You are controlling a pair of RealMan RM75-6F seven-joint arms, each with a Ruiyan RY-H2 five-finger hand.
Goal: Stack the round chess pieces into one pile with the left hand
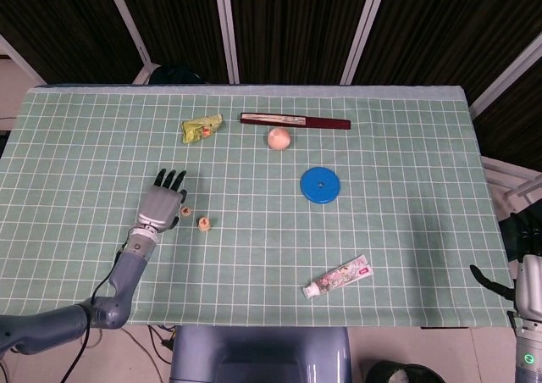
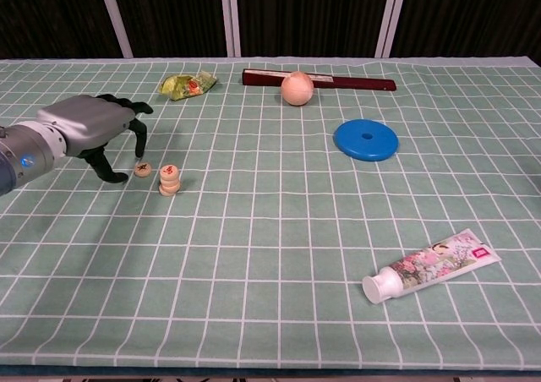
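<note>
At the left of the frame, the left hand (image 2: pixel 93 128) hovers with fingers (image 2: pixel 139 141) apart, apparently holding nothing, just beside a single chess piece (image 2: pixel 143 170); the pile (image 2: pixel 170 180) stands next to it.

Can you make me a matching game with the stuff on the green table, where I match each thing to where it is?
Things:
1. loose chess piece
2. peach-coloured ball
3. toothpaste tube
4. blue disc

Places:
A. nearest the front edge, on the right
B. right beside the left robot hand
C. touching the dark red stick at the back
D. alone in the middle right

Pairs: 1-B, 2-C, 3-A, 4-D
</note>
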